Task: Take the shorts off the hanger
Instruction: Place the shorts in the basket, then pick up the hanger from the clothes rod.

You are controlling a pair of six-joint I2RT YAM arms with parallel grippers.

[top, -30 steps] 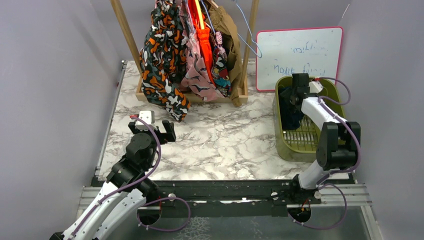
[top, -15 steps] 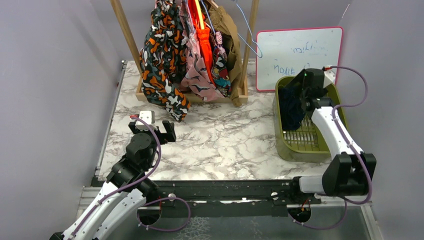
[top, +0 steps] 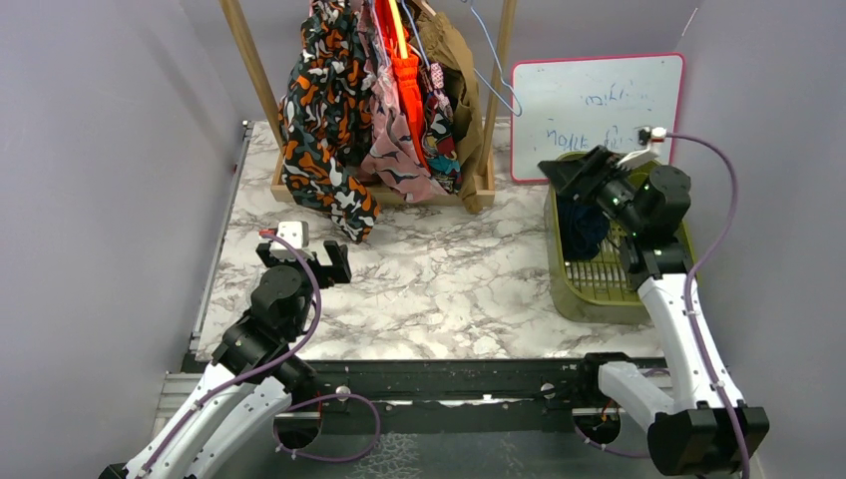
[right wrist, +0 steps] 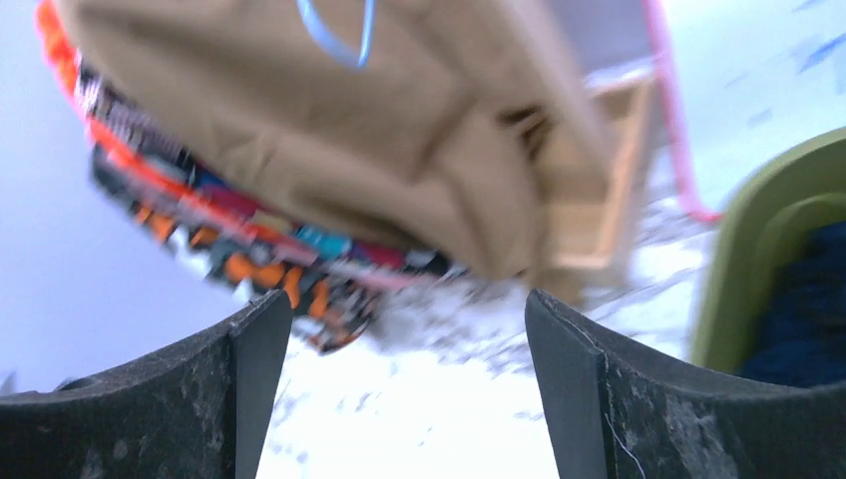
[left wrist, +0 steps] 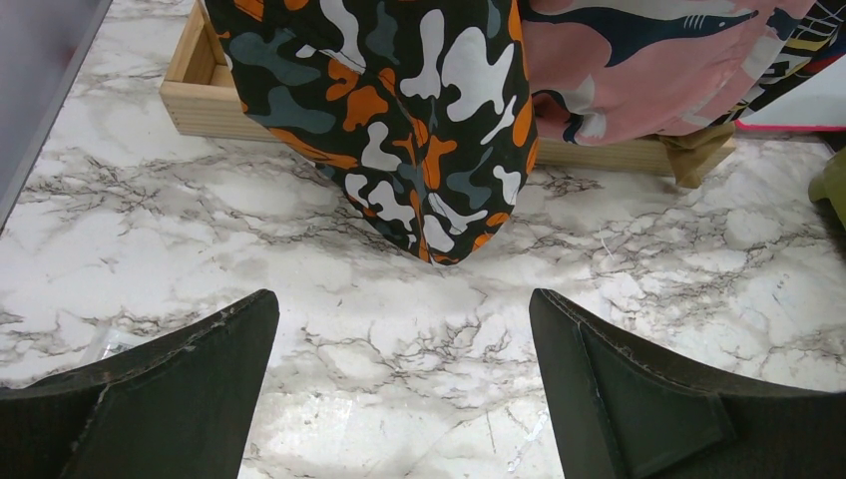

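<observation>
Five pairs of shorts hang bunched on one wooden rack [top: 249,60] at the far side of the bench [top: 449,289]: blotch print [top: 324,120], pink print [top: 394,150], bright orange [top: 407,70], multicolour print [top: 442,140] and tan [top: 454,60]. A sixth, navy pair [top: 581,225] lies in the single green basket [top: 599,299]. Both grippers are spread wide and hold nothing, the left gripper [top: 304,261] well above the bench near the blotch hem, the right gripper [top: 574,175] above the basket's far end, facing the rack.

The camouflage shorts [top: 319,120] are black with orange, white and grey blotches; the pink shorts [top: 391,150] carry dark prints. The basket [top: 596,307] is olive green, the table [top: 449,279] grey-veined white marble.
</observation>
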